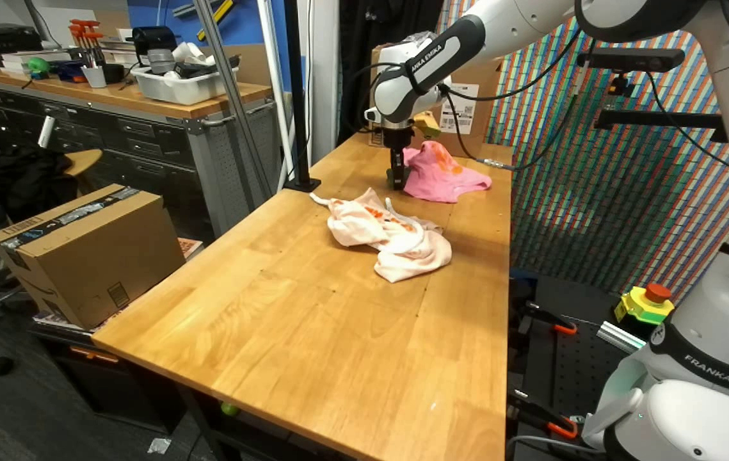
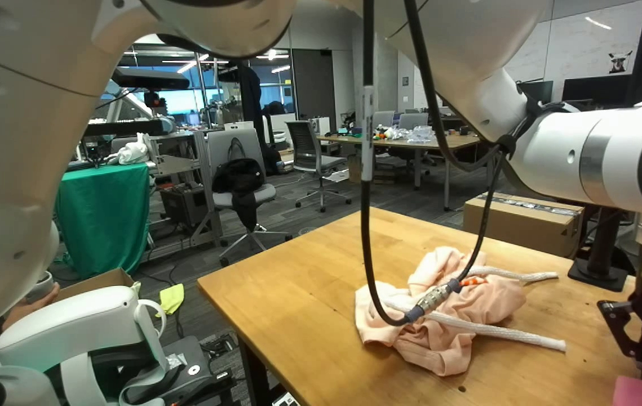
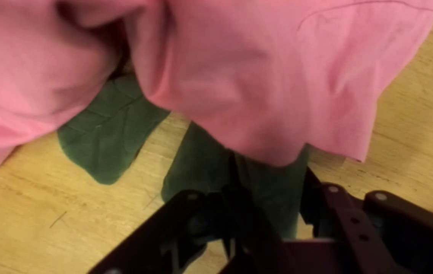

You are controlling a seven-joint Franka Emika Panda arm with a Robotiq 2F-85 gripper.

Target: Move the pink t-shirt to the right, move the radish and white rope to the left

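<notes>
At the far end of the bench (image 1: 313, 333), the pink t-shirt (image 1: 444, 178) lay rumpled and humped into a peak, orange marks on its upper part, a carton (image 1: 486, 137) standing behind it. The pincer (image 1: 398, 184) pointed straight down just beside the cloth, its tips low over the bench. Seen from the wrist, its fingers (image 3: 309, 194) stood partway apart, with a green leaf of the radish (image 3: 197, 163) showing between and beneath them; I could not tell whether they had pinched it. The pink hem overlapped the leaves, and the rest of the radish was hidden. A second leaf spread out to the left of the pincer in that view.

Nearer the middle of the bench, apart from the t-shirt, a cream-and-light-pink cloth bundle (image 1: 415, 261) lay crumpled. The white rope (image 2: 501, 331) ran across it, partly lost in the folds, and its two ends reached past the cloth onto the bench. One end lay near the foot of a black post (image 1: 298, 96) at the bench's edge. In an exterior view a black cable (image 2: 365, 225) hung in front of the bundle, covering part of the rope. A corner of the pink t-shirt showed at that view's lower right, below the pincer.
</notes>
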